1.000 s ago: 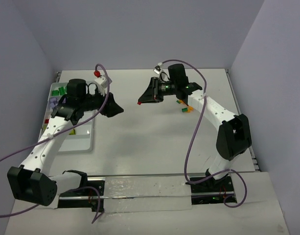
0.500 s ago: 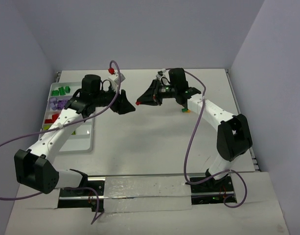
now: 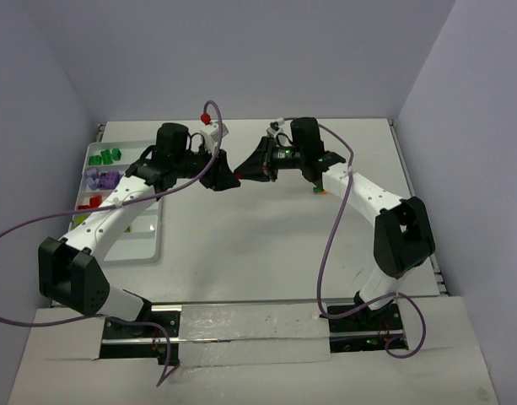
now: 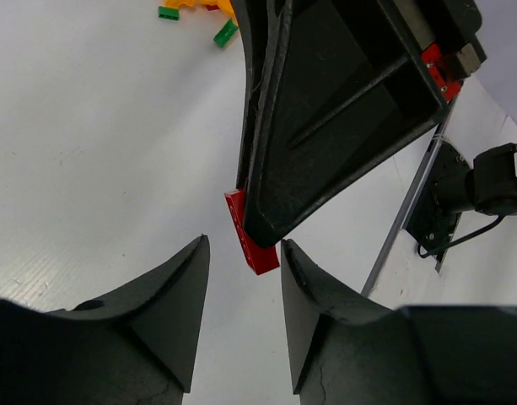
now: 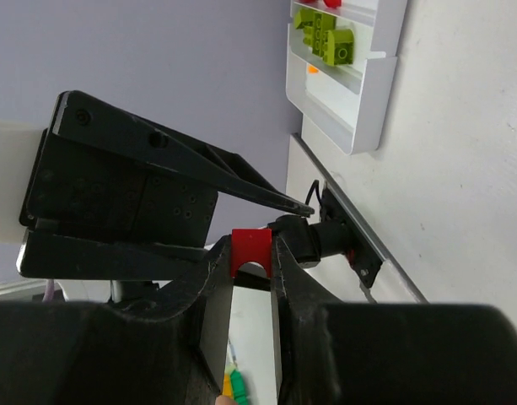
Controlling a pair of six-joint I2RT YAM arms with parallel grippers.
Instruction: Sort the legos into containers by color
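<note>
The white tray [image 3: 148, 246] already holds dark green bricks [image 3: 105, 156], purple bricks [image 3: 102, 179], red and lime green ones, each colour in its own compartment. Right of the tray, we see the left gripper [image 3: 229, 181] partly open and gripping nothing, its fingers flanking the red brick [image 4: 251, 246], which the right gripper [image 5: 251, 268] pinches. Farther right of the tray, a few orange and green bricks [image 3: 319, 190] lie unsorted. We judge the sorting well along but unfinished.

Red brick [image 4: 256, 253], white tray [image 3: 144, 243], lime green bricks [image 5: 324, 35], dark green bricks [image 3: 105, 155], purple bricks [image 3: 102, 179]
</note>
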